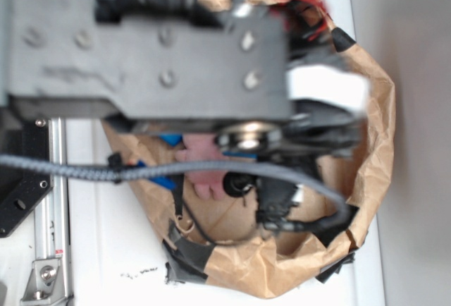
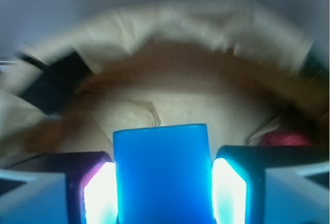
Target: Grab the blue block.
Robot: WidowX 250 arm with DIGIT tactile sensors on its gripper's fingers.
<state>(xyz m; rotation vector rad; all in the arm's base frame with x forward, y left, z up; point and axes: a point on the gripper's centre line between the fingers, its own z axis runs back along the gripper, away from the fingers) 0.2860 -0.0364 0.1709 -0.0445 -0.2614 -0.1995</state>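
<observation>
Blue block (image 2: 162, 175) sits clamped in my claw (image 2: 162, 193) above the paper bag (image 2: 206, 33); grab looks done; I judge nothing left.

Both views are soft. From outside, the arm (image 1: 148, 45) fills the top as a big out-of-focus grey mass, while the white desk (image 1: 106, 249) below is bright and evenly lit. At the wrist, the brown paper (image 2: 196, 74) smears with motion blur, and the fingers (image 2: 100, 195) glow, blown out white-cyan beside the saturated blue block (image 2: 162, 175).
</observation>
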